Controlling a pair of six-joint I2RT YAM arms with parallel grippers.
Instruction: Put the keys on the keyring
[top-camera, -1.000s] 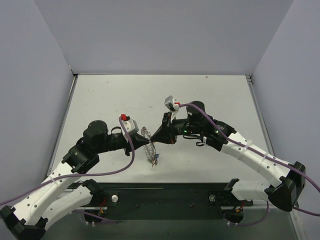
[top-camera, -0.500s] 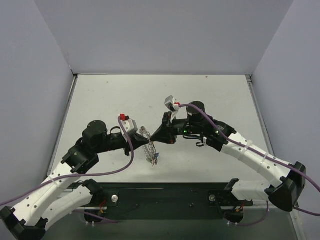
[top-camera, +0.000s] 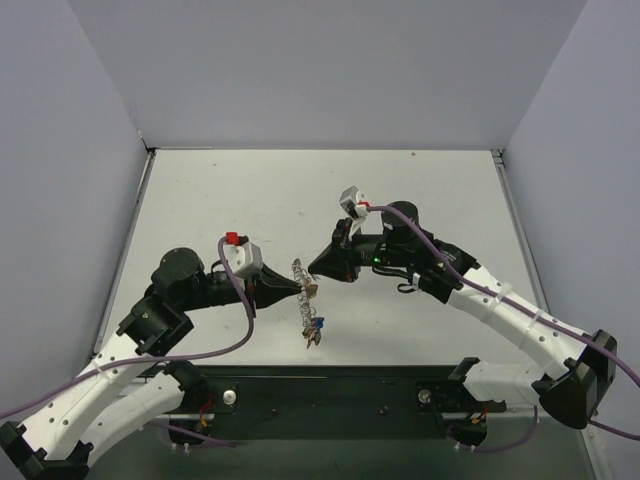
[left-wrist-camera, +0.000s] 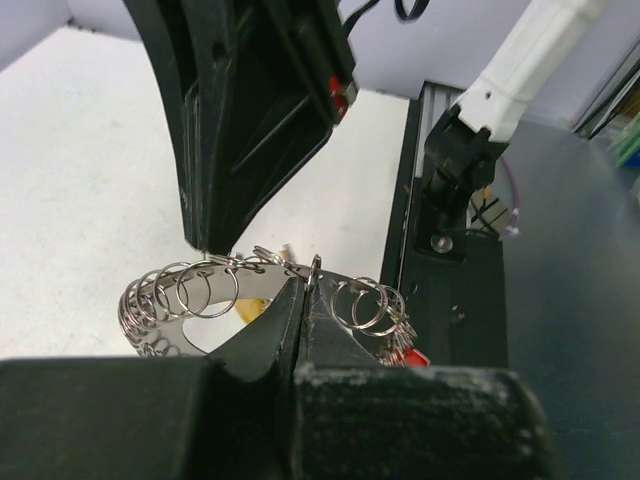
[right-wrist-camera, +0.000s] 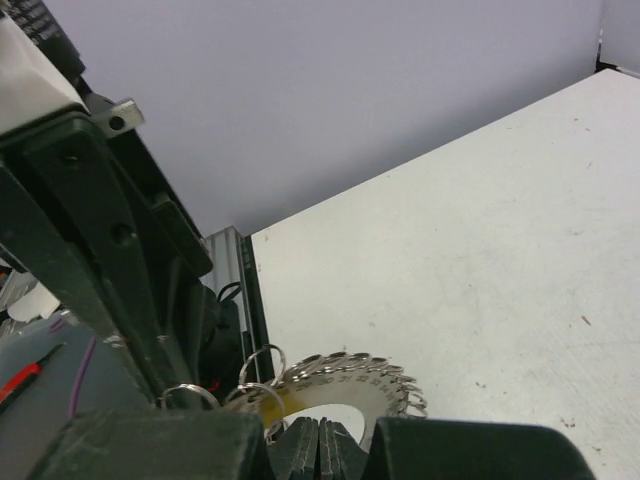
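Observation:
The keyring (top-camera: 304, 298) is a silvery ring rimmed with small split rings, held on edge above the table between the two arms. My left gripper (top-camera: 297, 290) is shut on its rim; in the left wrist view the jaws (left-wrist-camera: 304, 290) pinch a small split ring on the keyring (left-wrist-camera: 185, 295). Keys hang from it: a blue head (top-camera: 317, 324), a red head (left-wrist-camera: 411, 357) and a yellow head (right-wrist-camera: 262, 405). My right gripper (top-camera: 313, 269) is shut, its tips (right-wrist-camera: 320, 437) at the keyring's (right-wrist-camera: 380, 385) upper rim. I cannot tell whether it pinches the rim.
The white table (top-camera: 240, 200) runs back to grey walls on three sides. The black mounting rail (top-camera: 330, 390) with both arm bases lies along the near edge, just below the hanging keys.
My left arm has risen a little and turned slightly, and the keyring has moved with it. My right gripper has shifted a little to the right, away from the ring's middle.

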